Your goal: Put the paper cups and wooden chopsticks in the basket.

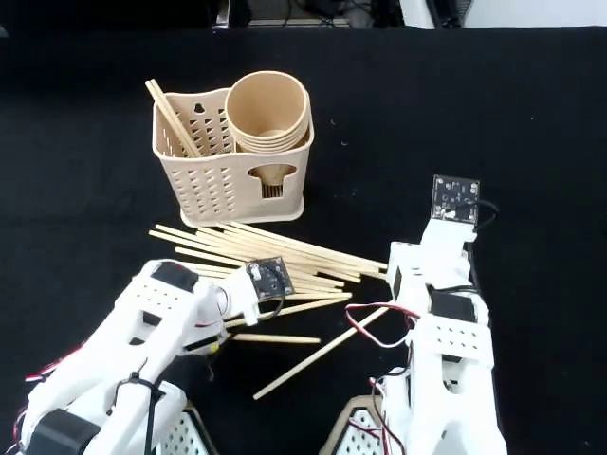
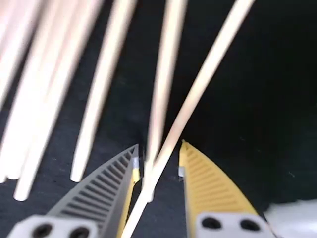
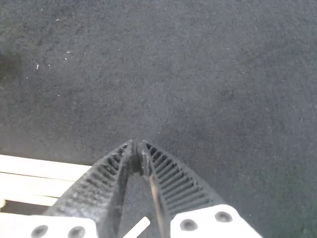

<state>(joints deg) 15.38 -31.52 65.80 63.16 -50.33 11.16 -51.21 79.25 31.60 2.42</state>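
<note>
The basket [image 1: 228, 180] is beige plastic, boxy with rounded corners, its walls pierced by rows of small slots, and a divider splits it into two compartments. The wider compartment holds a nested stack of tan paper cups [image 1: 268, 109], round, smooth-rimmed and upright. The narrower one holds a pair [image 1: 173, 116] of pale wooden sticks, leaning tilted with their ends poking out over the basket's corner. More chopsticks [image 1: 285, 254] lie flat on the black cloth bench [image 1: 493, 123] near the basket's front wall, on my side of it. They are thin, straight, light wood, fanned in a loose heap, with one stray [image 1: 321, 354] lying slantwise farther from the basket. My left jaws, one grey and one yellow, both ribbed, are spread low over that heap, and two sticks cross in the gap between their tips. My right jaws, dark and ribbed, are pressed together on nothing, above bare, faintly fuzzy cloth, farther from the basket than the heap and off toward its cup side.
</note>
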